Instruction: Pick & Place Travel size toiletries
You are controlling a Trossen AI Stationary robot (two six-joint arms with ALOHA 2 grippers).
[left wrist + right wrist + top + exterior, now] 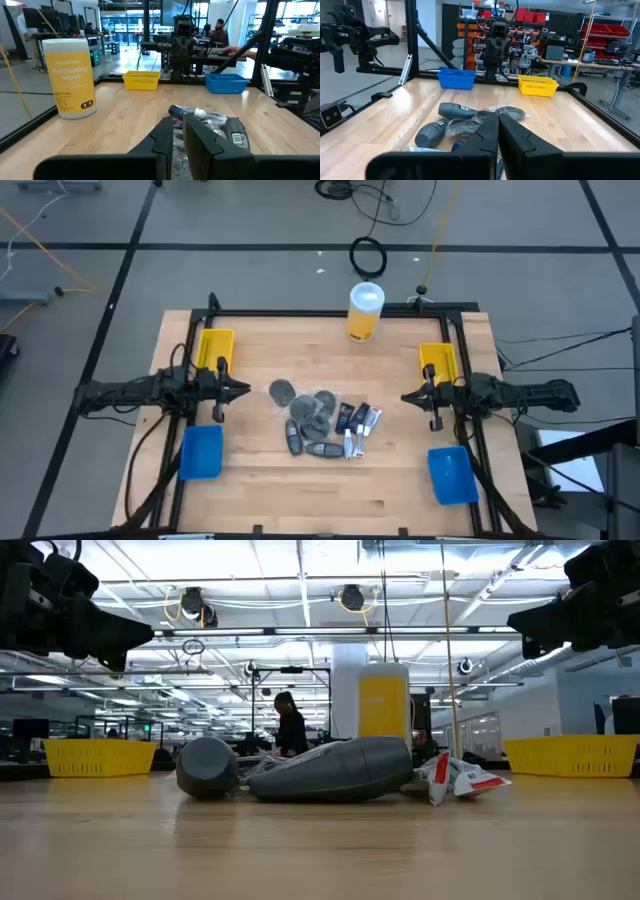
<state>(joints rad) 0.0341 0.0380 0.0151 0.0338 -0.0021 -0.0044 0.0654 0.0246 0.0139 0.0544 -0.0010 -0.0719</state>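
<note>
Only the high view shows the toiletries (323, 423) between both empty grippers.

The right hand (497, 131) sits at six o'clock, its two dark fingers (485, 137) pressed together, raised above the wooden worktop (395, 120). Just past the fingertips lies a heap of toiletries: a dark grey bottle (456, 110) at eleven o'clock, a second bottle (431, 134) at nine, and a wrapped disc (511, 113) at one. Toward twelve, at the far edge, a blue basket (456, 78) and a yellow basket (538, 85) flank the left arm (496, 47).
</note>
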